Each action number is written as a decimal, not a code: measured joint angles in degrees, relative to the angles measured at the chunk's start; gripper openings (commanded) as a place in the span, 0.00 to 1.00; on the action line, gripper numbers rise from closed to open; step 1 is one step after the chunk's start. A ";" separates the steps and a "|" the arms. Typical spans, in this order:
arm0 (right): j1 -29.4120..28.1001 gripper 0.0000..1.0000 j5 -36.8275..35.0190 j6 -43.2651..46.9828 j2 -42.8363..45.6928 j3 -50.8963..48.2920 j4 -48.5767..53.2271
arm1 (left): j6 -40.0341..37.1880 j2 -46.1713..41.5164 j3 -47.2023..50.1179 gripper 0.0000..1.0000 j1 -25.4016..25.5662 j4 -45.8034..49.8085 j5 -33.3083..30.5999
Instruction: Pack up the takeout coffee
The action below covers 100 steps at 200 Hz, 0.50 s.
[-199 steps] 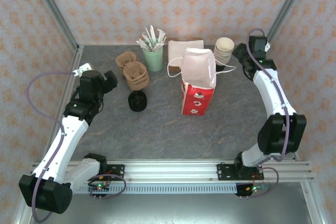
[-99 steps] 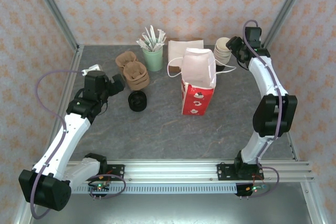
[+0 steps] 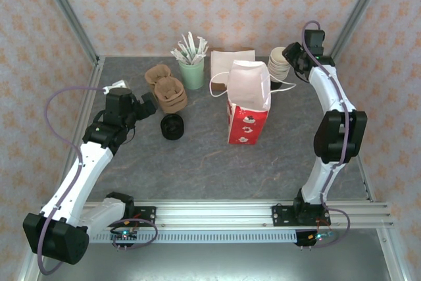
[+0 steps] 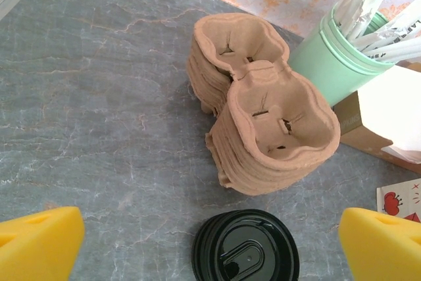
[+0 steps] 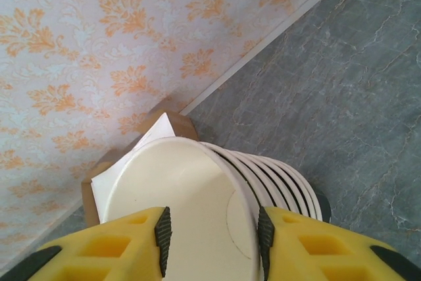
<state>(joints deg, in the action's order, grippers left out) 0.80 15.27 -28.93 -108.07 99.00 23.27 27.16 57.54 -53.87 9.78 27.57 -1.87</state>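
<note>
Currently the right arm [image 3: 332, 106] stretches far back, right of the paper bag [image 3: 248, 106], its gripper [image 5: 212, 228] straddling the top rim of an upright, mouth-up stack of cups [image 5: 197, 195], jaws partway apart. Left of the bag, the left gripper [image 3: 146, 104] gapes wide just beside stacked black lids [image 3: 173, 126].

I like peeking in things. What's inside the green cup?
White paper-wrapped sticks stand in the green cup and poke out over its rim. Their lower ends and the cup's bottom are hidden by its wall.
</note>
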 measured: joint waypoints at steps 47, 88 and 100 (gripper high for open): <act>0.00 0.29 0.33 0.04 -1.31 0.83 -0.11 | 0.00 0.00 0.00 1.00 -0.02 0.15 0.00; 0.00 0.20 0.72 0.48 -1.33 1.31 -0.11 | 0.00 0.00 0.00 1.00 -0.02 0.15 -0.02; 0.00 0.17 0.70 0.50 -1.33 1.31 -0.11 | 0.00 0.00 -0.02 1.00 -0.02 0.22 -0.02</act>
<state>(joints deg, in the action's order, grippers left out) 0.80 15.97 -28.42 -109.40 100.31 23.16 27.16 57.54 -53.89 9.76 27.79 -1.89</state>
